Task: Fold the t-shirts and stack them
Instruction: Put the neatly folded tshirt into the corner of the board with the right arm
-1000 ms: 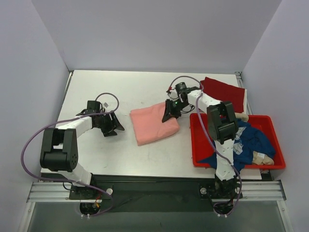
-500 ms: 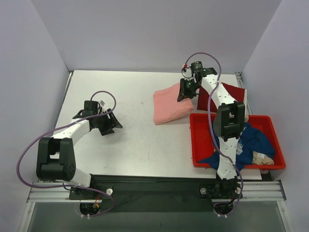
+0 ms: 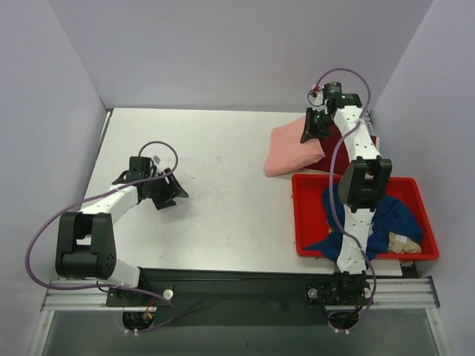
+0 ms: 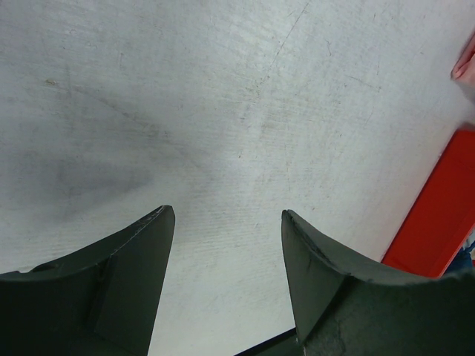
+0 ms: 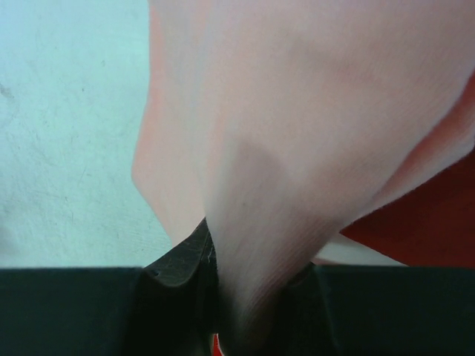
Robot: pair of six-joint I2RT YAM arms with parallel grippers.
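Note:
The folded salmon-pink t-shirt (image 3: 294, 150) hangs from my right gripper (image 3: 313, 129) at the far right of the table, its right edge over the dark red t-shirt (image 3: 355, 136). In the right wrist view the pink cloth (image 5: 312, 119) fills the frame and is pinched between the shut jaws, with dark red cloth (image 5: 427, 222) at the lower right. The navy blue t-shirt (image 3: 390, 215) lies crumpled in the red tub (image 3: 306, 222). My left gripper (image 3: 169, 194) is open and empty over bare table at the left.
The red plastic tub sits at the near right and also holds pale cloth (image 3: 404, 242). Its corner (image 4: 438, 222) shows at the right edge of the left wrist view. Grey walls close the table on three sides.
My right gripper has carried the salmon-pink t-shirt from the table's middle to the far right, onto the edge of the dark red shirt. The left gripper has stayed almost still.

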